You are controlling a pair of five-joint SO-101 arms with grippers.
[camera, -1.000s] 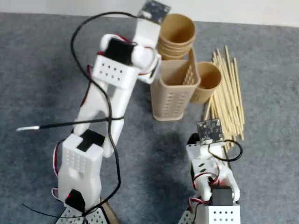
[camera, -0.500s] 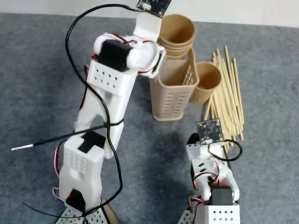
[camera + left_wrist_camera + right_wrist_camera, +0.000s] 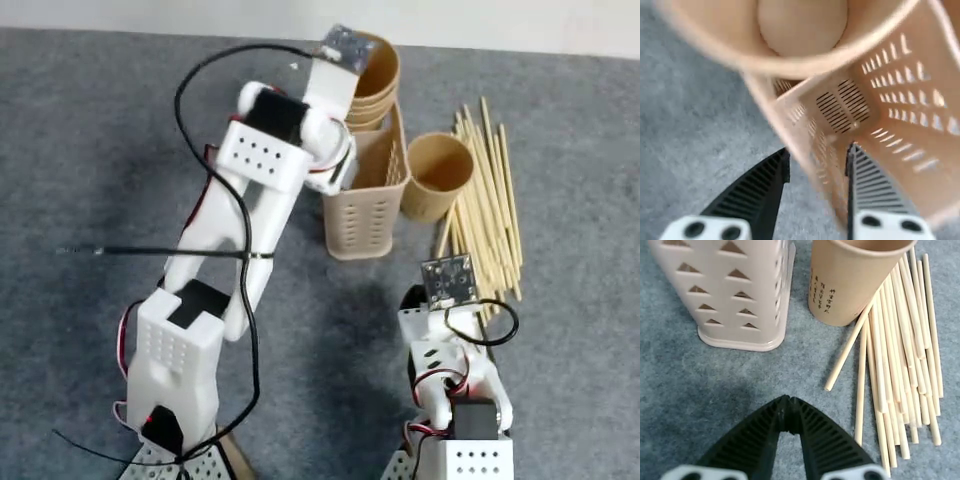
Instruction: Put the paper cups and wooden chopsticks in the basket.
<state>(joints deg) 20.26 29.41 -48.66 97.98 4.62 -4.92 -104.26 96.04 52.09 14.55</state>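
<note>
A perforated beige basket (image 3: 365,200) stands mid-table. A stack of paper cups (image 3: 372,70) sits in its back part, and a single paper cup (image 3: 435,175) stands to its right against a spread of wooden chopsticks (image 3: 490,200). My left gripper (image 3: 817,150) hangs open over the basket's rim (image 3: 805,135), one finger outside the wall and one inside, with the cup stack (image 3: 800,30) just beyond. My right gripper (image 3: 789,412) is shut and holds nothing. It hovers over the carpet in front of the basket (image 3: 730,290), the cup (image 3: 850,280) and the chopsticks (image 3: 900,365).
Grey carpet covers the table (image 3: 90,150), with free room to the left. A black cable (image 3: 150,252) sticks out leftwards from the left arm (image 3: 265,150). The right arm's base (image 3: 460,440) sits at the near edge.
The left arm's wrist has come down slightly at the basket's left rim. The basket has tipped or shifted slightly. The right arm has not moved.
</note>
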